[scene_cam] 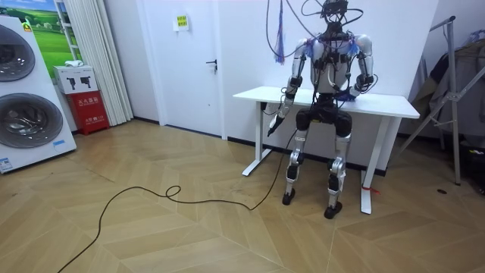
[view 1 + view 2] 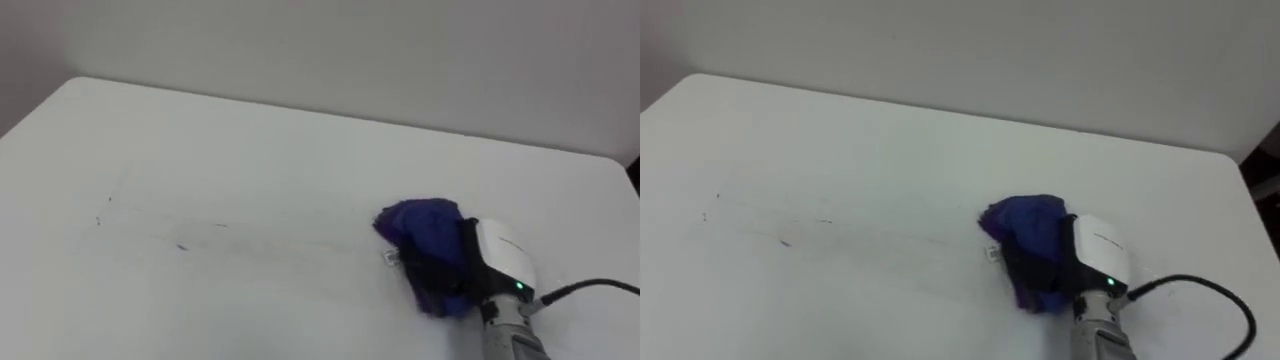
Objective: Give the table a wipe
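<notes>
The left hand (image 1: 271,127) hangs low beside the table (image 2: 300,150) edge on the room view's left, clear of the top. It looks idle, and it is too small there to tell how its fingers sit. The robot stands upright at the table's long side, facing the wall.

On the tabletop, a few small dark marks (image 2: 181,246) and a faint smeared streak lie toward 9 o'clock from the cloth; these are probably what the wiping is aimed at. The top is pale and bare from there to the cloth.

The blue cloth (image 2: 415,225) sits bunched on the right half of the table, flat against the surface. The right hand (image 2: 445,275) bears on it from the 5 o'clock side, where the forearm enters the eye views. The fabric is heaped under and around the front of the hand — the fingers show on top of it, but I cannot tell whether they grip the cloth or lie flat on it. Wadding it this way likely gives a thick pad to push.

I judge the wipe to be mid-course — the marks at 9 o'clock are not yet reached.
</notes>
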Available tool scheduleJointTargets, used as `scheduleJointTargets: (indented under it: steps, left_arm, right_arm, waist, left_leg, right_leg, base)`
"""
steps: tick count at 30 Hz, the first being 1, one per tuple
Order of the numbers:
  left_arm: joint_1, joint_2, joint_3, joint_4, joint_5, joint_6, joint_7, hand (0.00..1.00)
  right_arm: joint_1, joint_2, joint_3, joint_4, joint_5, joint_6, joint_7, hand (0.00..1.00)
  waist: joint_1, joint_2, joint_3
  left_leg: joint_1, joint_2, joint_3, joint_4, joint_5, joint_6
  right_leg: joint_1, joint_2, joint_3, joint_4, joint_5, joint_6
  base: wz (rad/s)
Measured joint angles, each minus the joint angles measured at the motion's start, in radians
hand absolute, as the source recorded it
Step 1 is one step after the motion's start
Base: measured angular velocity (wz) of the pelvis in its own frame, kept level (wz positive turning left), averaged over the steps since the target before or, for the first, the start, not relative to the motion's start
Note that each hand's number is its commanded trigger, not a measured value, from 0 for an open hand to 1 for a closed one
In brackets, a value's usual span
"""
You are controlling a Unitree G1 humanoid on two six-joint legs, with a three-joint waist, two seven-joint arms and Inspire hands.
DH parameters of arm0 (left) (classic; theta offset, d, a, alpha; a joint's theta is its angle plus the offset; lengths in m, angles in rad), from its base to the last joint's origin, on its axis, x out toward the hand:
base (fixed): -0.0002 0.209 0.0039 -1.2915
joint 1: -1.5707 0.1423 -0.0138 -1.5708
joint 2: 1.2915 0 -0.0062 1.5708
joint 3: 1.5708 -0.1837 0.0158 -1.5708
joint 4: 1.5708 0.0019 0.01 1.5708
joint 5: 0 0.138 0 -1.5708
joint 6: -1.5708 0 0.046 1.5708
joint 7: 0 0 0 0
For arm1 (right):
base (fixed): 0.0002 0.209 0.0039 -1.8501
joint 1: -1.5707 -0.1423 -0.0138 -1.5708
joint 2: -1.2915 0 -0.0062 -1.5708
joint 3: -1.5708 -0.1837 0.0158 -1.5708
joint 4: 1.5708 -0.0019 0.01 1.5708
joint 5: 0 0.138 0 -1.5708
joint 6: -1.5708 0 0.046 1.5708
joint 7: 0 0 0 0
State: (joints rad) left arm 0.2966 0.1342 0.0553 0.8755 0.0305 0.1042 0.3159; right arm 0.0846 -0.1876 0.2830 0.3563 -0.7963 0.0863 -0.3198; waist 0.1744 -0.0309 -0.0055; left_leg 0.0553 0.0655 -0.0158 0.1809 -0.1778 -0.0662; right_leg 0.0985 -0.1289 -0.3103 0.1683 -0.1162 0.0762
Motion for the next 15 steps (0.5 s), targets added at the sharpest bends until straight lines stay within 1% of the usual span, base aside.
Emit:
scheduleJointTargets:
  steps: [5, 9, 11, 12, 13, 14, 15]
  left_arm:
    - [0.0, 0.0, -0.002, 0.0, -0.001, 0.0, -0.002, 0.0]
    - [-0.02, -0.001, -0.002, 0.0, -0.001, -0.002, -0.003, 0.0]
    - [-0.027, -0.001, -0.003, 0.0, -0.005, -0.008, -0.003, 0.0]
    - [-0.03, -0.002, -0.003, 0.0, -0.004, -0.019, -0.004, 0.0]
    - [-0.03, -0.003, -0.002, 0.0, -0.004, -0.026, -0.009, 0.0]
    - [-0.031, -0.003, -0.001, 0.0, -0.005, -0.029, -0.015, 0.0]
    - [-0.032, -0.002, 0.0, 0.0, -0.008, -0.035, -0.023, 0.0]
  right_arm:
    - [0.0, -0.003, 0.007, -0.015, -0.012, -0.008, 0.017, 0.0]
    - [0.004, -0.002, -0.001, -0.024, -0.015, -0.026, 0.017, 0.0]
    - [0.006, -0.002, -0.001, -0.036, -0.015, -0.033, 0.021, 0.0]
    - [0.013, -0.002, -0.012, -0.063, -0.016, -0.035, 0.038, 0.0]
    - [0.025, -0.002, -0.027, -0.091, -0.013, -0.047, 0.054, 0.0]
    - [0.034, -0.002, -0.034, -0.103, -0.013, -0.054, 0.059, 0.0]
    - [0.039, -0.002, -0.041, -0.118, -0.013, -0.069, 0.068, 0.0]
  waist:
    - [-0.007, 0.001, 0.0007]
    - [-0.013, 0.005, 0.003]
    - [-0.018, 0.007, 0.0038]
    - [-0.031, 0.009, 0.0051]
    - [-0.035, 0.013, 0.0078]
    - [-0.039, 0.015, 0.0086]
    - [-0.047, 0.017, 0.0106]
  left_leg:
    - [0.006, 0.0, 0.005, -0.011, -0.001, 0.001]
    - [0.01, 0.0, 0.012, -0.013, -0.001, 0.003]
    - [0.009, 0.0, 0.013, -0.014, -0.001, 0.004]
    - [0.008, 0.0, 0.016, -0.015, -0.001, 0.004]
    - [0.008, 0.0, 0.018, -0.016, 0.0, 0.007]
    - [0.008, 0.0, 0.02, -0.017, 0.001, 0.008]
    - [0.008, 0.0, 0.023, -0.018, 0.001, 0.009]
  right_leg:
    - [-0.001, 0.0, 0.0, -0.001, 0.0, 0.0]
    - [-0.003, 0.0, 0.007, -0.001, 0.0, 0.0]
    - [-0.005, 0.0, 0.007, -0.001, 0.0, 0.0]
    - [-0.008, 0.0, 0.009, -0.001, 0.0, 0.0]
    - [-0.009, 0.0, 0.01, -0.001, 0.0, 0.0]
    - [-0.01, 0.0, 0.011, -0.001, 0.0, 0.0]
    - [-0.013, 0.0, 0.015, -0.001, 0.0, 0.0]
  base:
    - [-0.02]
    - [-0.05]
    - [-0.02]
    - [-0.05]
    - [-0.05]
    - [-0.06]
    - [-0.12]
